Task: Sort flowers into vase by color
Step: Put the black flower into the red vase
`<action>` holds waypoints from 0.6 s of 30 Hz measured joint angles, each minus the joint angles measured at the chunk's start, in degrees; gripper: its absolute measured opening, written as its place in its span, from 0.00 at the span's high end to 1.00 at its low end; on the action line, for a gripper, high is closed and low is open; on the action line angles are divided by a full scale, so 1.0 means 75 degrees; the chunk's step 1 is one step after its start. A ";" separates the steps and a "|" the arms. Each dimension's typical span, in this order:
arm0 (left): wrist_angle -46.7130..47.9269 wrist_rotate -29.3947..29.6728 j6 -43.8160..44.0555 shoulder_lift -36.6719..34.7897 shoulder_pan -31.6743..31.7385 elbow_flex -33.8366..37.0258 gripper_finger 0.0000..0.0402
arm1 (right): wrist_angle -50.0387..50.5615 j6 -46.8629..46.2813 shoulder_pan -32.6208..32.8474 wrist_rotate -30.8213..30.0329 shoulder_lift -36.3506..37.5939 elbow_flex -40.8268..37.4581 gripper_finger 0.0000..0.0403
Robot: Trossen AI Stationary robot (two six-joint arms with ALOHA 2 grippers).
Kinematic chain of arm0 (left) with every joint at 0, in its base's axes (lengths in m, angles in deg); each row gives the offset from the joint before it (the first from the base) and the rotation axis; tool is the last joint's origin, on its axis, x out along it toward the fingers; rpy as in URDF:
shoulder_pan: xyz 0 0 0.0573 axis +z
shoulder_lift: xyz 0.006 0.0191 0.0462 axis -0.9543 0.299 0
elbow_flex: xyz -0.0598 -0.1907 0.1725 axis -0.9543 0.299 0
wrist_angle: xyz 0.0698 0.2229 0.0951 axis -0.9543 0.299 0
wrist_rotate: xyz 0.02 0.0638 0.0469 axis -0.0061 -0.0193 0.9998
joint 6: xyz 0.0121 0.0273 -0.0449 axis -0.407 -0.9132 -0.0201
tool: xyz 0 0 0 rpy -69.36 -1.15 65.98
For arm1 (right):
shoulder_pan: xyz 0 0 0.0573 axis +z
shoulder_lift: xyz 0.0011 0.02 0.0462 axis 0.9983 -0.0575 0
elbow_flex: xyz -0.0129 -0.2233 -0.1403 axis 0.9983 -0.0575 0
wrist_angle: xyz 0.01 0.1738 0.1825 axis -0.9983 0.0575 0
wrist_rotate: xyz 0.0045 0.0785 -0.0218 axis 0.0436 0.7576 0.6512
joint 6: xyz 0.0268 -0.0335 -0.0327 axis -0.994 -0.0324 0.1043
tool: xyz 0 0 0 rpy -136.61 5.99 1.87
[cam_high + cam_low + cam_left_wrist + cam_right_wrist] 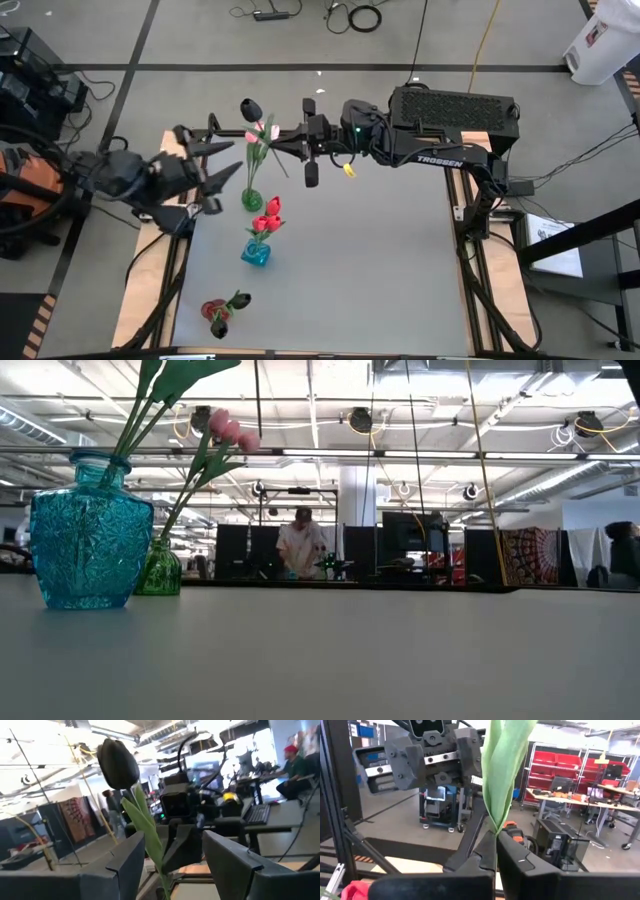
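- The right pincer [278, 150] is clamping shut on the green stem of the black tulip [250, 108], holding it above the bench [380, 260] by the green vase [251, 199].
- The left pincer [222, 161] is standing open just beside that stem.
- The tulip is showing a dark closed bud above a folded green leaf [501, 775].

Grey floor [200, 40], red bins [560, 762], ceiling lights [330, 405]
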State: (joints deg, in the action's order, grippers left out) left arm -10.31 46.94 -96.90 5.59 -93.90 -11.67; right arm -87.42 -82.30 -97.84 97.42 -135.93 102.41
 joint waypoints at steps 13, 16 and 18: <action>-0.0525 -0.1700 0.1176 0.0580 0.2009 0.0000 0.48 | 0.0003 0.0026 0.0010 0.0214 0.0012 -0.0003 1.00; -0.0564 -0.2287 0.1590 0.0696 0.2375 0.0000 0.48 | -0.0001 0.0072 0.0036 0.0214 0.0017 -0.0003 1.00; -0.0560 -0.2591 0.1802 0.0813 0.2565 0.0000 0.48 | -0.0003 0.0085 0.0047 0.0214 0.0017 -0.0003 1.00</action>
State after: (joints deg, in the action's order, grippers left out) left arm -14.50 27.51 -83.38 11.68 -74.66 -11.67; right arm -87.44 -81.67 -97.49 99.03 -135.80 102.39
